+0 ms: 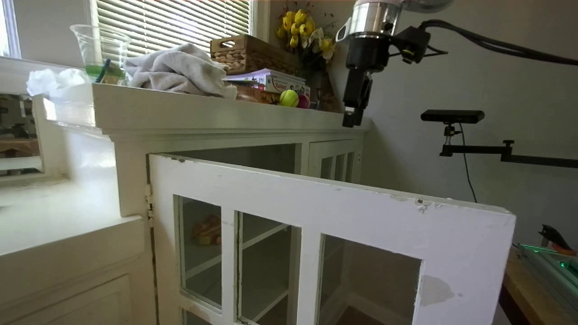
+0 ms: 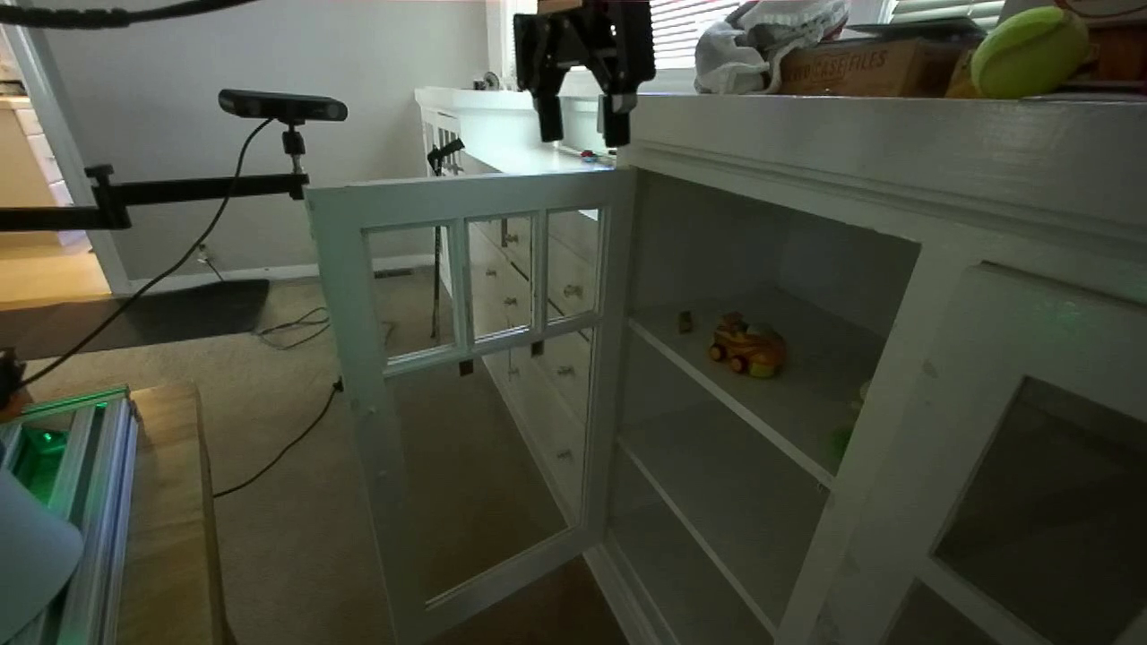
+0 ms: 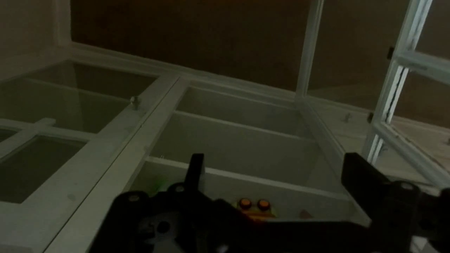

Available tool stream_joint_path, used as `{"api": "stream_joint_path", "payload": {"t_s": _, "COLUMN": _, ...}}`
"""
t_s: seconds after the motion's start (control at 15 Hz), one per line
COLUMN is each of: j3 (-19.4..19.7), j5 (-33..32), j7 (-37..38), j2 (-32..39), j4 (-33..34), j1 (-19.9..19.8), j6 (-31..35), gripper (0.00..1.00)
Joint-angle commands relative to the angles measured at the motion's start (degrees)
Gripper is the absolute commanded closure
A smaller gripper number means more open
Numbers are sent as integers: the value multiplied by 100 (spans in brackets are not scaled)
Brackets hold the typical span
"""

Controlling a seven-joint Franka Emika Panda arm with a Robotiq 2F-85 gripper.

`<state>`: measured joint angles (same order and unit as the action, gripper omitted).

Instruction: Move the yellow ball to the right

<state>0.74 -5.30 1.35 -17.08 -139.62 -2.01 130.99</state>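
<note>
The yellow ball (image 1: 289, 98), tennis-ball-like, sits on the white cabinet top beside a pink ball (image 1: 304, 101) and in front of stacked boxes. In an exterior view the yellow ball (image 2: 1030, 52) lies near the top's front edge. The ball is out of view in the wrist view. My gripper (image 1: 352, 118) hangs in the air, pointing down, apart from the ball. In an exterior view the gripper (image 2: 582, 130) shows two spread fingers with nothing between them. In the wrist view the open gripper (image 3: 272, 158) faces the cabinet front and its shelves.
A glass-paned cabinet door (image 1: 352, 212) stands swung open below the gripper. An orange toy car (image 2: 748, 348) is on the upper shelf. A towel (image 1: 180, 70), a basket (image 1: 253, 54) and a vase of yellow flowers (image 1: 300, 27) stand on the top. A camera on an arm (image 2: 282, 106) stands nearby.
</note>
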Motion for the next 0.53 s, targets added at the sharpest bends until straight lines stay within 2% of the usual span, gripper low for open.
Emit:
{"api": "stream_joint_path", "payload": {"t_s": 0.0, "j3": -128, "j5": -275, "j7": 755, "j2": 708, "j4": 836, "j1": -172, "j6": 214, "gripper": 0}}
{"api": "stream_joint_path", "payload": {"t_s": 0.2, "j3": -120, "j5": -367, "j7": 1282, "j2": 912, "j4": 1436, "j1": -211, "j6": 0, "gripper": 0}}
{"api": "stream_joint_path", "payload": {"t_s": 0.47, "j3": -32, "j5": -515, "j7": 2074, "j2": 1472, "j4": 2414, "j1": -321, "j6": 116, "gripper": 0}}
